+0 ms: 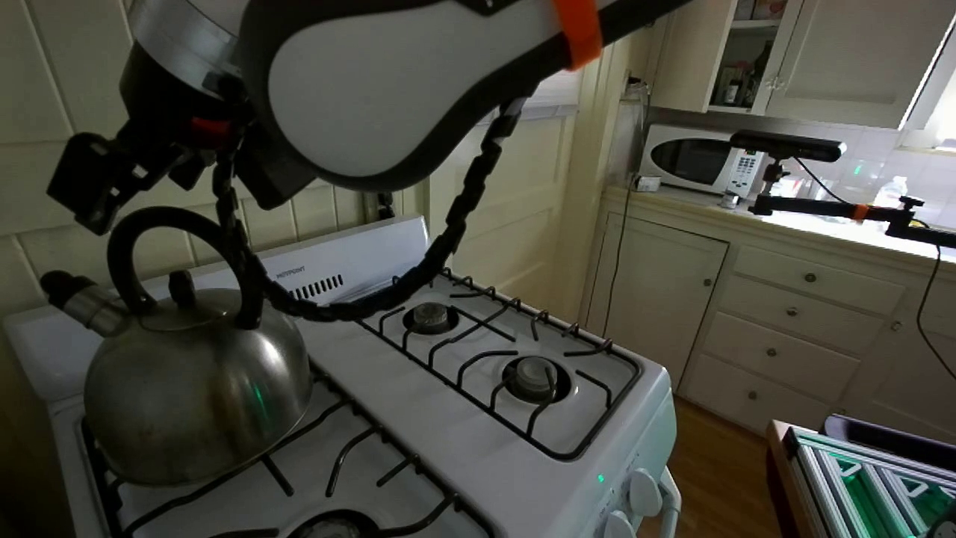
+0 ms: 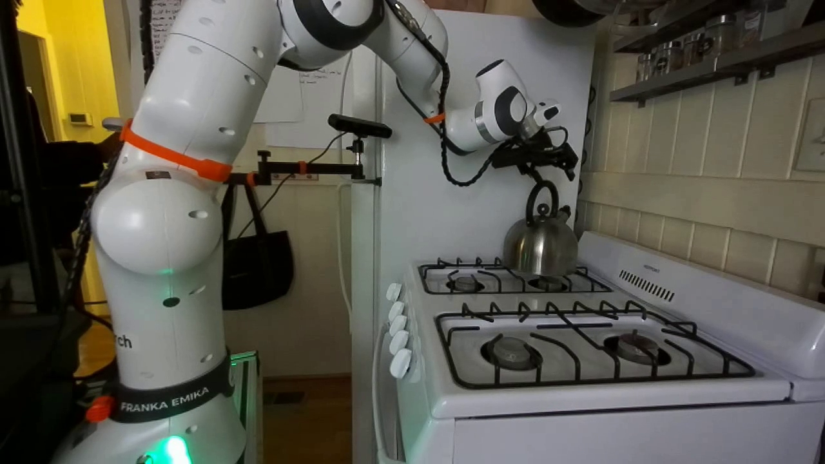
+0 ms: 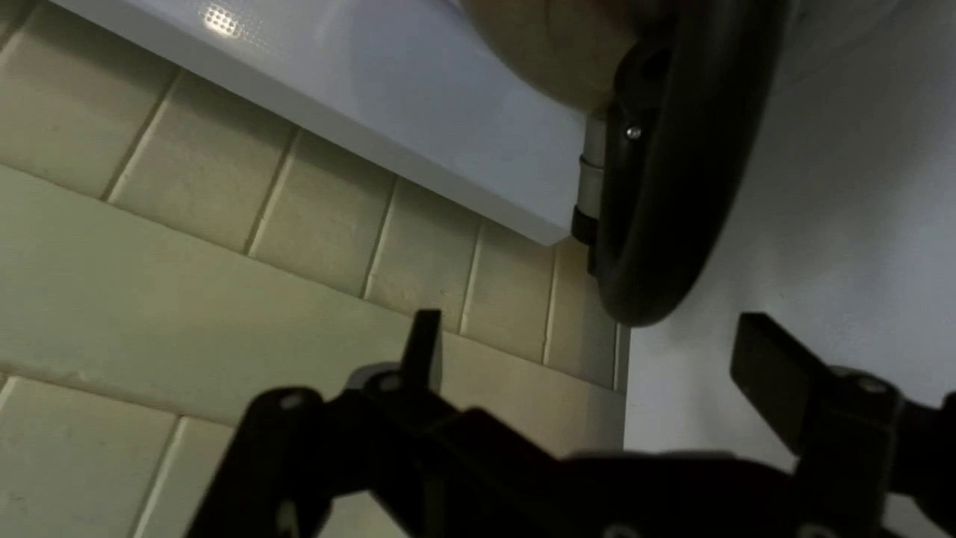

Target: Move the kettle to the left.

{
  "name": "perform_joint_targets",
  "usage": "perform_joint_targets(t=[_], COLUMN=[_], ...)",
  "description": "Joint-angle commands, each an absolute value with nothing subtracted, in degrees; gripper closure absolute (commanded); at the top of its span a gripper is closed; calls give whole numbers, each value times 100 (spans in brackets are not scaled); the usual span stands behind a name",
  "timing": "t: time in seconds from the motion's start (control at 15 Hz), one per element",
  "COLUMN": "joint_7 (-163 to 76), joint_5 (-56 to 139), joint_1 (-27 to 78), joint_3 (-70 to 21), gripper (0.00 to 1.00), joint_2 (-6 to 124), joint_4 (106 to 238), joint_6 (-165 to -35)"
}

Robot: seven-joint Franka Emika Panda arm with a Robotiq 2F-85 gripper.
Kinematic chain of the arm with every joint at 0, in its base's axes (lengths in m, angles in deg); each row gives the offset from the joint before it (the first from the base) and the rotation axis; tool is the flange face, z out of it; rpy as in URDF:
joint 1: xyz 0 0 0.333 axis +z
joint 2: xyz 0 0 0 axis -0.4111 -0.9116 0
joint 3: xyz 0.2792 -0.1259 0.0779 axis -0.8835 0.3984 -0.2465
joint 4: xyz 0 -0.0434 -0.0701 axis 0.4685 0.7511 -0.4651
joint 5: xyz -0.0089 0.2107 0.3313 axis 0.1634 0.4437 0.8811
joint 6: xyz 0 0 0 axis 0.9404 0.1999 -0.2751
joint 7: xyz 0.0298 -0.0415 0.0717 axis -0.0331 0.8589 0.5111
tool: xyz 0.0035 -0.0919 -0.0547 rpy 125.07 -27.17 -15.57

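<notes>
1. Wrist view: the gripper (image 3: 586,336) comes in along the bottom edge, its fingers (image 3: 777,381) spread wide and holding nothing. The linkage behind them sinks into near-black shadow.

2. Wrist view: the kettle (image 3: 553,45) is cut off by the top edge, right of centre, leaving a smooth rounded patch of body and the thick, dull black loop of its handle (image 3: 702,164), whose tip lies near the gap between the fingers. The spout (image 3: 591,183) is half hidden behind that loop.

3. Wrist view: grooved, cream-painted wall boards (image 3: 112,284) fill the left; a glossy white edge of the stove (image 3: 373,104) slants across the top.

4. In an exterior view, the kettle stands upright at left on a black wire grate (image 1: 415,462). Its bulbous steel is brushed and mottled, its dark-tipped spout angled to the upper left. The robot arm (image 1: 358,90), smooth and pale grey, runs off the top edge; its knobbly cable sleeve (image 1: 472,183) covers part of the handle's right side. The gripper is a dark mass above the handle; whether they touch is unclear from this angle.

5. In an exterior view, the kettle sits right of centre over a partly hidden burner (image 2: 548,284), its spout mostly behind the body. The gripper shows small and dark above it, its fingers too merged to separate. At upper right, clear jars (image 2: 718,33) line a shelf (image 2: 709,69), their contents hard to make out.
</notes>
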State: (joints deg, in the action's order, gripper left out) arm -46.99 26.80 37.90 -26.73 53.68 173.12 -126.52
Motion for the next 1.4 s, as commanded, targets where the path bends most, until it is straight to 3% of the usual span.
perform_joint_targets(t=[0.0,0.6,1.33], joint_7=[-4585,-4230,-3542], joint_5=[2734,3062,3507], joint_1=[3706,3356,2960], joint_3=[-2726,-2921,-3023], gripper=[0,0,0], joint_2=[5587,6365,7894], joint_4=[17527,18032,19288], joint_6=[-12667,-12144,-10462])
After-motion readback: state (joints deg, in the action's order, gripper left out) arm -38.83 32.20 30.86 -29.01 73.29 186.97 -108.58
